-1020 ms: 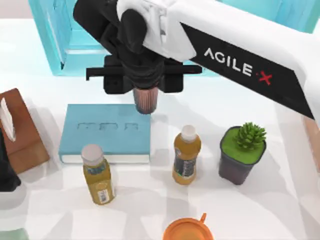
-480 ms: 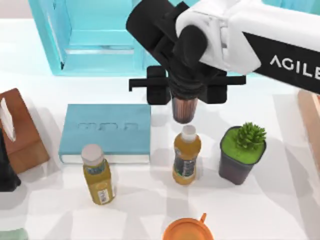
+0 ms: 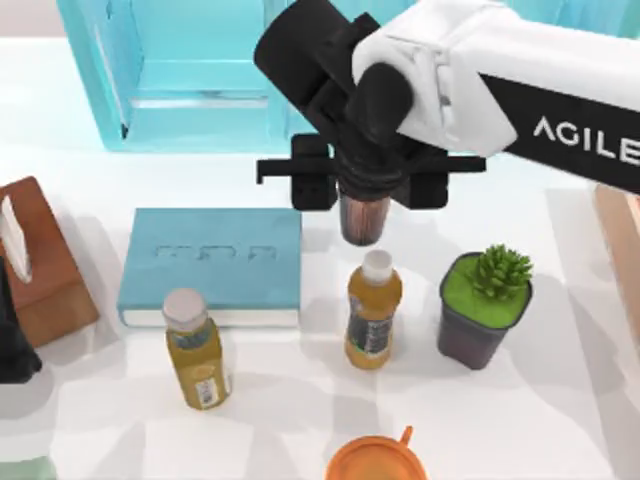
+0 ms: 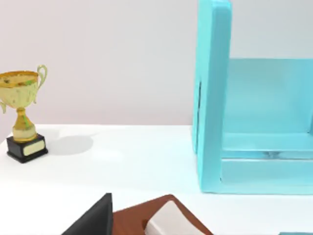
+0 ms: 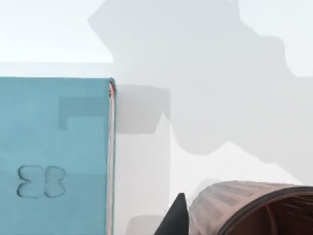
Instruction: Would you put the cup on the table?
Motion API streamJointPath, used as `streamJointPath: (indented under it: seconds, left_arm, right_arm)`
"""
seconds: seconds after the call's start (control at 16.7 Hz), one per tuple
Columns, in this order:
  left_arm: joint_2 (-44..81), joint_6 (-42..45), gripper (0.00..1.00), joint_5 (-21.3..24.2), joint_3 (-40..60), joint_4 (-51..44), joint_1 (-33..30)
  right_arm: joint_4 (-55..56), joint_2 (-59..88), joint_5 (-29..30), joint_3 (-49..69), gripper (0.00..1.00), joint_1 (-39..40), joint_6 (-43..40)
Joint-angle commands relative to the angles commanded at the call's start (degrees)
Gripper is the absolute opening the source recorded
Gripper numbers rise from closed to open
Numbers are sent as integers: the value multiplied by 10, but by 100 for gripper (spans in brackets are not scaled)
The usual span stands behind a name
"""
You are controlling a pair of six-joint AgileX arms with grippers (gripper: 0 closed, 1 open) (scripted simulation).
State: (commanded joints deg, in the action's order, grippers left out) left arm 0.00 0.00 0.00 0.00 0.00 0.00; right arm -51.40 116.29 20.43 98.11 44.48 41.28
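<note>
The cup [image 3: 361,218], a ribbed grey-brown tumbler with a dark reddish inside, hangs upright in my right gripper [image 3: 364,196], which is shut on its upper part. It is over bare white table [image 3: 560,400], just past the right edge of the light blue book [image 3: 215,262] and behind a juice bottle [image 3: 372,310]. I cannot tell whether its base touches the table. The right wrist view shows the cup [image 5: 254,208] beside the book [image 5: 54,152]. My left arm [image 3: 12,345] is parked at the table's left edge.
A second juice bottle [image 3: 198,350] stands in front of the book. A dark plant pot [image 3: 485,305] is at right, an orange mug [image 3: 375,462] at the front, a brown tissue box [image 3: 40,265] at left, a turquoise shelf unit [image 3: 190,70] behind. A gold trophy [image 4: 22,117] stands on the table.
My right gripper carried the cup rightward, from over the book's far right corner to over bare table. In the last half second it has barely shifted.
</note>
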Motion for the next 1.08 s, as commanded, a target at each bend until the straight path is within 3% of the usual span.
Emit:
streamJointPath:
  seconds: [0.3, 0.6, 1.08]
  left_arm:
    - [0, 0, 100, 0, 0, 0, 0]
    - [0, 0, 100, 0, 0, 0, 0]
    - [0, 0, 100, 0, 0, 0, 0]
  right_arm:
    - [78, 32, -5, -45, 0, -14, -12]
    - [89, 37, -6, -52, 0, -16, -13]
    - [89, 37, -6, -52, 60, -16, -13]
